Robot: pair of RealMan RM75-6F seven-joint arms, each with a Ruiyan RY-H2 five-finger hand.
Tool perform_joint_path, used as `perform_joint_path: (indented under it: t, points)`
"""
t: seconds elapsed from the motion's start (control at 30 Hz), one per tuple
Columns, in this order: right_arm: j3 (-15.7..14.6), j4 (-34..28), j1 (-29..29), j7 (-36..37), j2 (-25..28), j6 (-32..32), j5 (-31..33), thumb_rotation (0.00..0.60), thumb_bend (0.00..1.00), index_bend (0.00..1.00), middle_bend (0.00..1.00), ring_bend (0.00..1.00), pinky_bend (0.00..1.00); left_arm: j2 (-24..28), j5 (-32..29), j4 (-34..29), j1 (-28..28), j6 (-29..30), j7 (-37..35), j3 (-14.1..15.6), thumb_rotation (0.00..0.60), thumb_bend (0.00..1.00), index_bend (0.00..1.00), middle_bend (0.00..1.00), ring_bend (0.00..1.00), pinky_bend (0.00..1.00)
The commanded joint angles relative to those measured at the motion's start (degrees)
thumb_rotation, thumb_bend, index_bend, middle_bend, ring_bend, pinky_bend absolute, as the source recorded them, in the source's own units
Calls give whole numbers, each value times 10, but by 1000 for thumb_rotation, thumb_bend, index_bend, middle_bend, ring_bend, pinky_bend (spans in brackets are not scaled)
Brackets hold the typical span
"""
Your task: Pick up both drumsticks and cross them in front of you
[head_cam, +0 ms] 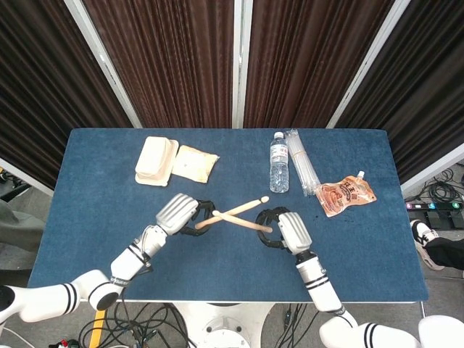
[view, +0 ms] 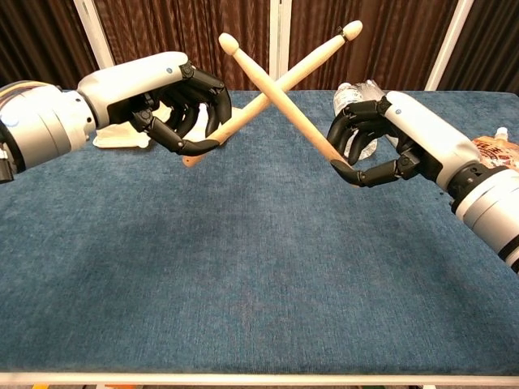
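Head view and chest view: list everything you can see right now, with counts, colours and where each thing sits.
drumsticks: 2, pale wood, crossed above table centre
water bottle: 1, clear, lying at far middle
plastic sleeve: 1, clear, right of bottle
pouch: 1, orange, far right
foam container: 1, cream, far left
flat packet: 1, cream, beside container
table: 1, blue cloth
left hand: holds one stick
right hand: holds the other

Two pale wooden drumsticks (view: 285, 73) cross in an X above the table, tips pointing up and outward.
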Motion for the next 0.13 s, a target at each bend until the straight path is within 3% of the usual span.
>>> perform_joint_path:
  t: [0.03,0.13]
  points:
    - [2,3,1,0,-4,1,1,600,636,787,670,497,349,0,1,0,-1,0,-2,0,600,536,590,661,680,753]
    - [4,5,2,2,-8,1,3,600,636,788,670,497,349,1,0,0,-4,-2,-6,0,600,536,590,661,681,753]
